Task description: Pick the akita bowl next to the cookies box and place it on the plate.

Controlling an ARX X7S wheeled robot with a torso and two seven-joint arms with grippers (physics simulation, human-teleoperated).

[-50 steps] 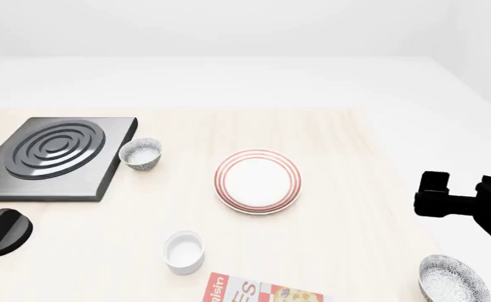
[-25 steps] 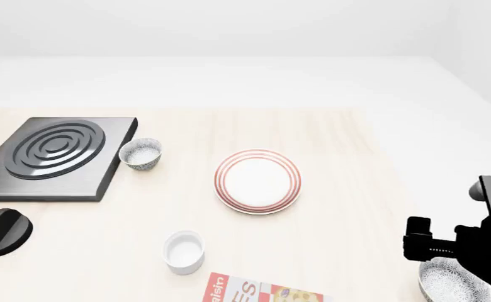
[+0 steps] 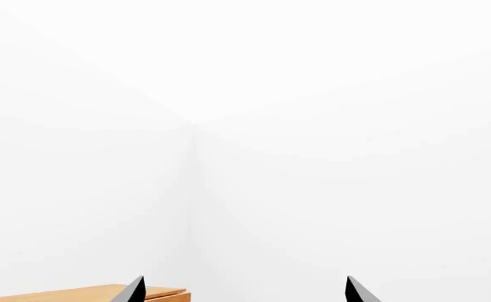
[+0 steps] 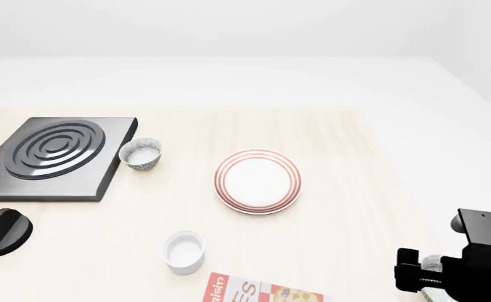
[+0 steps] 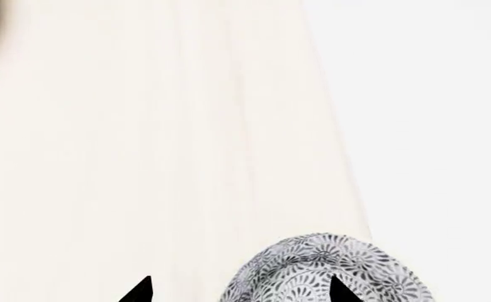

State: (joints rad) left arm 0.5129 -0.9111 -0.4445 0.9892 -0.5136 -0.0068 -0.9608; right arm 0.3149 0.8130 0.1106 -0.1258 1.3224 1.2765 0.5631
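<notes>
The akita bowl (image 5: 330,270) sits at the near right edge of the table (image 4: 346,207), at about four o'clock from the plate (image 4: 257,180) and at three o'clock from the cookies box (image 4: 262,292), of which only the top edge shows at the bottom of the head view. In that view the right arm covers the bowl almost wholly. The wrist view shows its speckled grey-and-white outside, with the right pincer (image 5: 238,290) hanging over it, tips spread apart, one tip over the bowl's rim and the other beside it over bare table. It looks like glazed ceramic: stiff, fairly light, smooth enough to slip, and liable to chip if dropped, so the surest hold seems to be on the rim wall, one tip inside and one outside, squeezed gently. Its narrow foot may let it tip if nudged sideways. A look-alike bowl (image 4: 141,153) stands at ten o'clock from the plate beside the black stove plate (image 4: 52,154) and is not the one wanted; nor is the plain white cup (image 4: 183,251). The left pincer (image 3: 243,290) points at blank wall, tips spread and holding nothing.
</notes>
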